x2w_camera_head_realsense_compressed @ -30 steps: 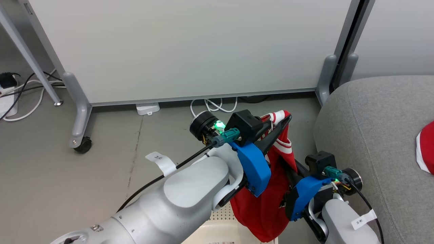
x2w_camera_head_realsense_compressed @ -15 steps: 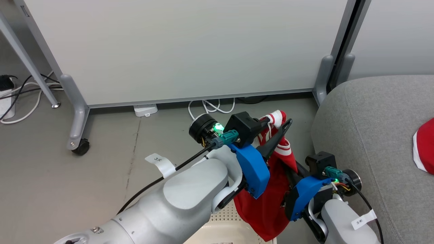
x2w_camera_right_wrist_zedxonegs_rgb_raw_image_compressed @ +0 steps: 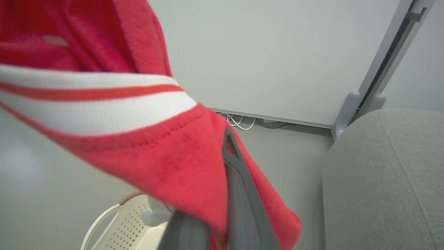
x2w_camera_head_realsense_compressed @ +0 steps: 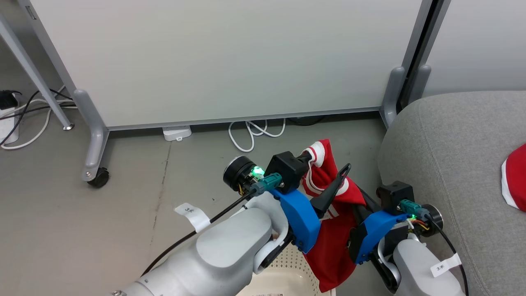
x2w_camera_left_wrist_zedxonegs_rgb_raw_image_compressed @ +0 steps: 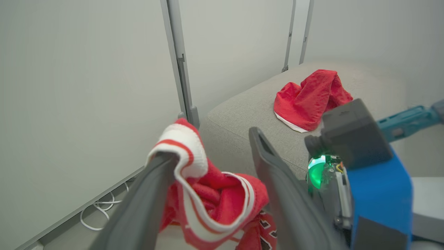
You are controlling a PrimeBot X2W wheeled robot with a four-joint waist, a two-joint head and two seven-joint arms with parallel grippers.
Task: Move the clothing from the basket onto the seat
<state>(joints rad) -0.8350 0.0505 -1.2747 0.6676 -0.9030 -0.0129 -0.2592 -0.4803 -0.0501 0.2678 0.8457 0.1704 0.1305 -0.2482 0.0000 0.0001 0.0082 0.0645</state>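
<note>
In the head view, one soft red garment with white edging [x2w_camera_head_realsense_compressed: 515, 176] is seen on the large grey upholstered seat [x2w_camera_head_realsense_compressed: 452, 164]. A second, white-striped red garment [x2w_camera_head_realsense_compressed: 328, 242] hangs beside it, above the cream perforated plastic basket [x2w_camera_head_realsense_compressed: 283, 279], whose visible corner is bare.

In the left wrist view, the left claw [x2w_camera_left_wrist_zedxonegs_rgb_raw_image_compressed: 211, 146] is spread wide, with the striped hem [x2w_camera_left_wrist_zedxonegs_rgb_raw_image_compressed: 184, 146] draped over one finger [x2w_camera_left_wrist_zedxonegs_rgb_raw_image_compressed: 145, 194].

In the right wrist view, the right claw [x2w_camera_right_wrist_zedxonegs_rgb_raw_image_compressed: 225, 149] is closed on this garment, which is not yet laid on the seat.

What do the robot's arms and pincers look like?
Its arms are smooth, rounded and pale grey, with bright blue wrist covers. A black cable with a white paper tag runs along each. A green light glows on the left wrist. The left pincer and right pincer have long dark grey fingers.
</note>
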